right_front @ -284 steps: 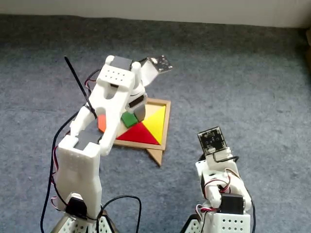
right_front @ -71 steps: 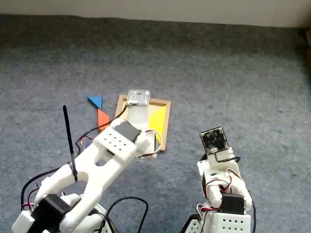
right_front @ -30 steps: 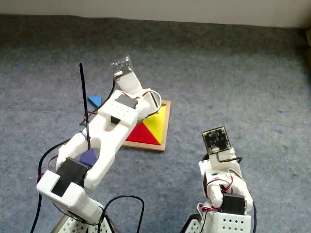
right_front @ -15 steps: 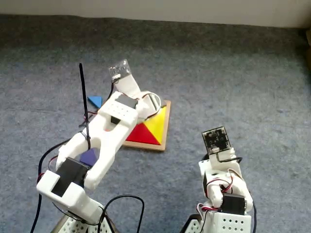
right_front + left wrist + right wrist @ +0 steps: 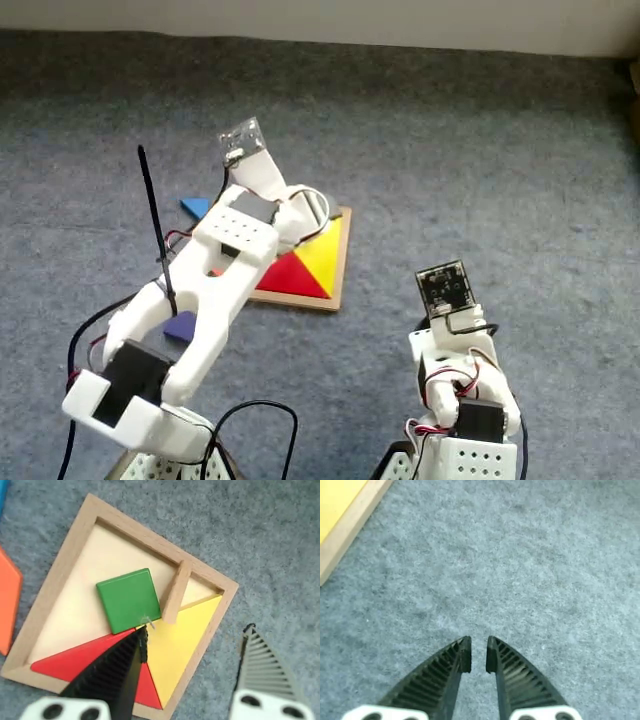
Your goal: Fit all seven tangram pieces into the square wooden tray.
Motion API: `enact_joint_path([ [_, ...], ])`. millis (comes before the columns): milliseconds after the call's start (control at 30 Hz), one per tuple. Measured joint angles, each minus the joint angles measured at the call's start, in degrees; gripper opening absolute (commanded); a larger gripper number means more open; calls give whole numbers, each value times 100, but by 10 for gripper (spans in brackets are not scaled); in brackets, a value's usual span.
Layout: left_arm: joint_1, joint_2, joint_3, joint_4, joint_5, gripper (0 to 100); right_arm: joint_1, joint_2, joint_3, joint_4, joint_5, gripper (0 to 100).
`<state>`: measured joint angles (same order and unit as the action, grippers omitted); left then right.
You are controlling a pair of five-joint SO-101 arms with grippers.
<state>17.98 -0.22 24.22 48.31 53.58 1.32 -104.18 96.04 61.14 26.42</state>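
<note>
The left jaws hang wide open, empty, over the square wooden tray [image 5: 150, 541]; one tip overlaps a corner of the green square block [image 5: 128, 600] inside it. The right jaws, almost closed, hold nothing above the grey worktop [image 5: 545, 555].

Square wooden tray [image 5: 61, 575]: one. One each of green square [image 5: 128, 600], red triangle [image 5: 70, 660], yellow triangle [image 5: 180, 640], plain wooden piece [image 5: 177, 592], orange piece [image 5: 7, 605], blue triangle [image 5: 197, 208], dark blue piece [image 5: 180, 326]; seven total. Arms [image 5: 215, 290]: two.

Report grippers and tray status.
Left fingers open above tray. Right fingers nearly shut, empty, over carpet. Green square, red triangle, yellow triangle seated; wooden piece on edge inside; orange piece, blue piece outside.
</note>
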Motion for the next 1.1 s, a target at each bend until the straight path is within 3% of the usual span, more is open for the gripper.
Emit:
enact_joint_path([
  [233,0,-123,-9,-26,0,298,0,0,0,0,0,67],
  [633,141,545,18,-949,-237,298,0,0,0,0,0,67],
  [800,492,554,18,-1020,-273,298,0,0,0,0,0,67],
  [1100,510,607,9,-1029,-273,298,0,0,0,0,0,67],
])
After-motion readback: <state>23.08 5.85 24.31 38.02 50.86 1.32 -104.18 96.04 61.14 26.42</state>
